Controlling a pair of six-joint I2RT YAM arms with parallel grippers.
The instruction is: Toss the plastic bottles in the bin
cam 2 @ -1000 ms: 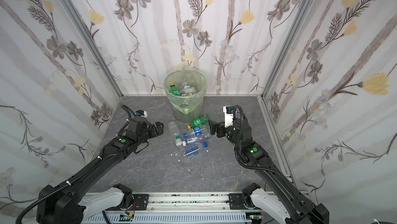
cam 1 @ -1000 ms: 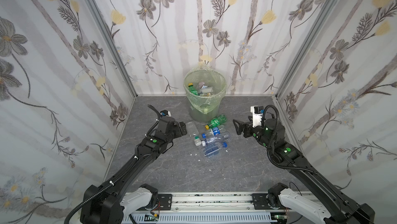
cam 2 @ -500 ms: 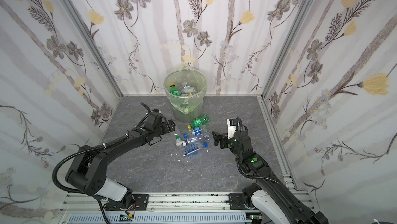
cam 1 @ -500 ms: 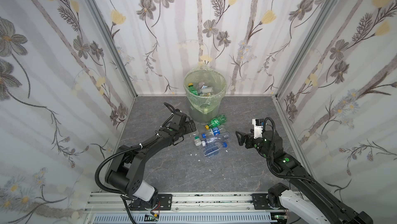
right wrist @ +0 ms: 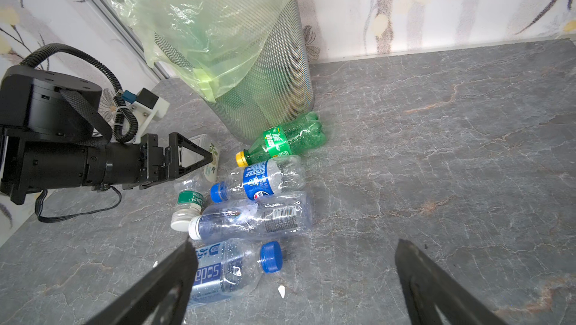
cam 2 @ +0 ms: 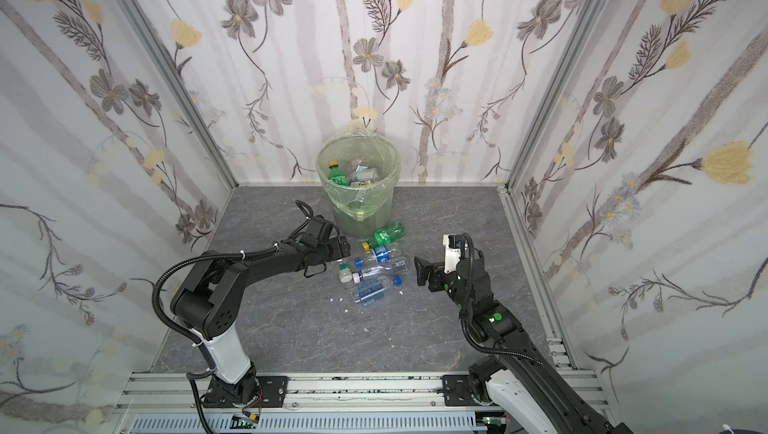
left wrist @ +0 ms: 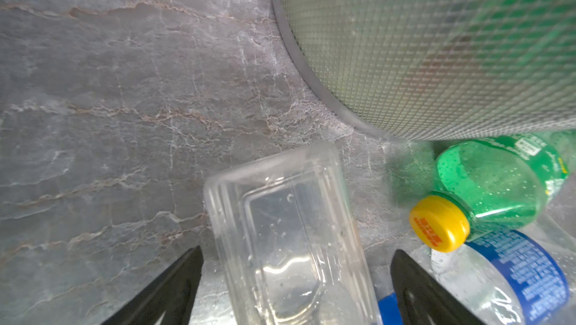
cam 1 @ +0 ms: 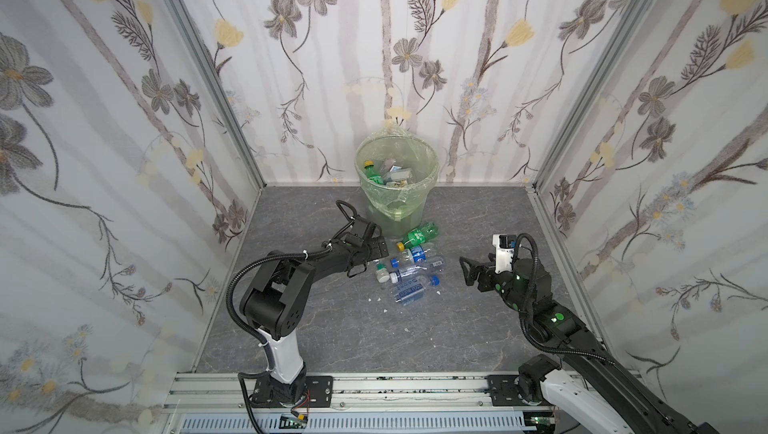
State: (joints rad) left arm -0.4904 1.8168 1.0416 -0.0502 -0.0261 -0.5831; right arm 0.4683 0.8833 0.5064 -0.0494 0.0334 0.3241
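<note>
Grey stone-patterned flooring [cam 1: 332,336] is enclosed on three sides by floral wallpaper [cam 1: 374,36]. The bin [cam 1: 399,213], a round mesh-walled container lined with a pale green bag [cam 1: 415,149], is recorded upright at upper centre of both top views, against the back wall. A binned green bottle [cam 1: 374,174] with a yellow cap and other items are noted inside it.

Five plastic bottles are found lying on the floor in a cluster just below the bin in frame:
- A green yellow-capped bottle [right wrist: 283,142] lies just beside the bin's base.
- A blue-labelled bottle [right wrist: 265,178] lies next to it.
- A bluish white-capped bottle [right wrist: 255,217] follows.
- A soda bottle [right wrist: 227,270] with a blue cap lies lowest in frame.
- A clear square bottle [right wrist: 190,195] with a white cap lies at the cluster's left edge.

The left gripper [cam 1: 380,249] is placed over the clear square bottle. Its jaws are spread to either side of the bottle, and a gap is seen on both sides in the left wrist view.

The right gripper [cam 1: 467,271] is positioned right of the cluster. Its jaws are wide apart and nothing is held.
</note>
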